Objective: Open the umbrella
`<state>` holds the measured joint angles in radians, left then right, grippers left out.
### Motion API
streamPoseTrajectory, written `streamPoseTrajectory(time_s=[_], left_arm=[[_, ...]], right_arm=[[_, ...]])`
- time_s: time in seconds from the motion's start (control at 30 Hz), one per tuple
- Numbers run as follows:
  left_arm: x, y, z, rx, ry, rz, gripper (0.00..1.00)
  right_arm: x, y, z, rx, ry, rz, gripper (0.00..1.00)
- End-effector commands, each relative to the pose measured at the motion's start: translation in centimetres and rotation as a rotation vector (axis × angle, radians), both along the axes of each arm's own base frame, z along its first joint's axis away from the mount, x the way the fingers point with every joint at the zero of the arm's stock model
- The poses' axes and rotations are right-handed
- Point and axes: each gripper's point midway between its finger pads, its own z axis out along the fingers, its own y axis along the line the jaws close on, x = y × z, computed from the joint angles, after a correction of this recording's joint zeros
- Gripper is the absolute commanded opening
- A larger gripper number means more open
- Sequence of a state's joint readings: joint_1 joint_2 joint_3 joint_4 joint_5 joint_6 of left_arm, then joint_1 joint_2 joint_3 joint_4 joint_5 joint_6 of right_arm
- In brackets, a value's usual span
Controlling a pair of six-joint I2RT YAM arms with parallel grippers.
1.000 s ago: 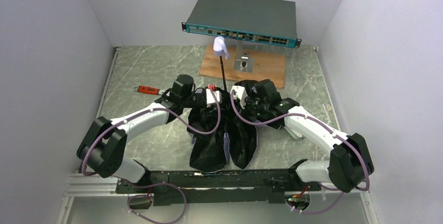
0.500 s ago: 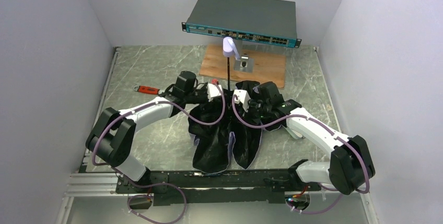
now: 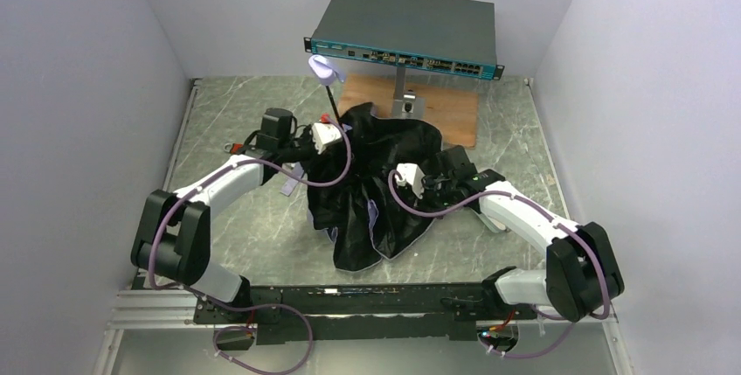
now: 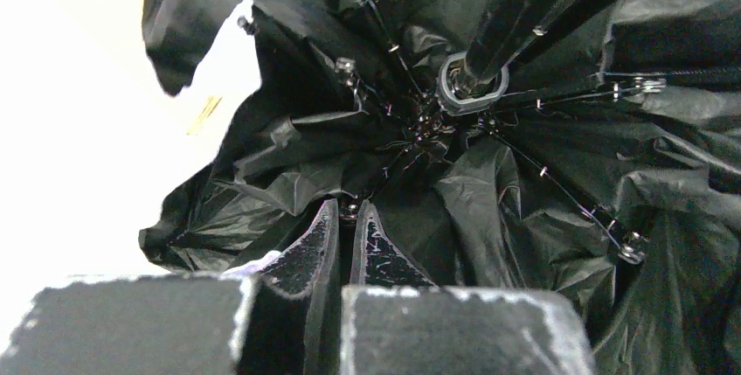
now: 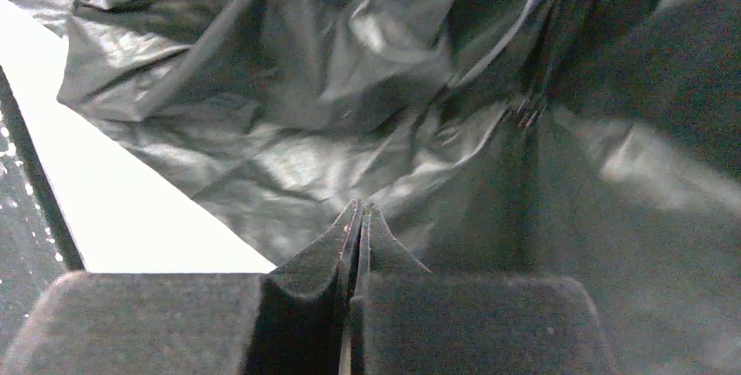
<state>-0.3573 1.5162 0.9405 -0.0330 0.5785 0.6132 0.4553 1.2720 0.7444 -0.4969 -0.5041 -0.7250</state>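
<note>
Umbrella (image 3: 384,174) partly spread, black lining up.
It is laid mid-table (image 3: 227,104), with the handle (image 3: 323,67) raised on the shaft toward the far left. Left gripper (image 4: 352,218) is closed to a slit among the ribs near the hub. Right gripper (image 5: 358,211) is fully closed, tips against the lining. Whether anything is pinched can't be told.

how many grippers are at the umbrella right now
2. The left gripper is at the umbrella's far-left side near the shaft, apparently shut on a rib; the right gripper is at its right side, shut, tips at the black lining.
</note>
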Motion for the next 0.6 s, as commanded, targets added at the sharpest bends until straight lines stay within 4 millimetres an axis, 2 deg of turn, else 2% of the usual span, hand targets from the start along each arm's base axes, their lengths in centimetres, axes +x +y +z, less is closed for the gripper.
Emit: streamPoseTrajectory(time_s=[0.0, 0.1, 0.17, 0.27, 0.37, 0.47, 0.57], left_arm=[[-0.9, 2.1, 0.5, 0.068, -0.020, -0.020, 0.00], [-1.9, 1.3, 0.9, 0.050, -0.015, -0.074, 0.00], [-2.1, 0.7, 1.2, 0.036, 0.002, -0.085, 0.00], [-2.3, 0.0, 1.3, 0.018, 0.023, -0.101, 0.00], [-2.7, -0.4, 1.6, 0.002, 0.032, -0.114, 0.00], [-2.8, -0.5, 1.7, -0.008, 0.040, -0.116, 0.00], [-2.8, -0.7, 1.9, -0.020, 0.053, -0.111, 0.00]], right_arm=[[-0.4, -0.5, -0.9, -0.024, 0.022, 0.033, 0.00], [-0.2, 0.7, 0.8, 0.041, 0.033, 0.045, 0.00], [0.5, 2.1, 3.6, 0.123, 0.001, 0.043, 0.00], [2.2, 4.2, 9.1, 0.276, -0.075, 0.006, 0.24], [3.7, 6.3, 14.7, 0.437, -0.136, -0.021, 0.55], [5.4, 8.1, 18.2, 0.562, -0.175, -0.060, 0.66], [6.7, 10.0, 20.1, 0.653, -0.192, -0.076, 0.76]])
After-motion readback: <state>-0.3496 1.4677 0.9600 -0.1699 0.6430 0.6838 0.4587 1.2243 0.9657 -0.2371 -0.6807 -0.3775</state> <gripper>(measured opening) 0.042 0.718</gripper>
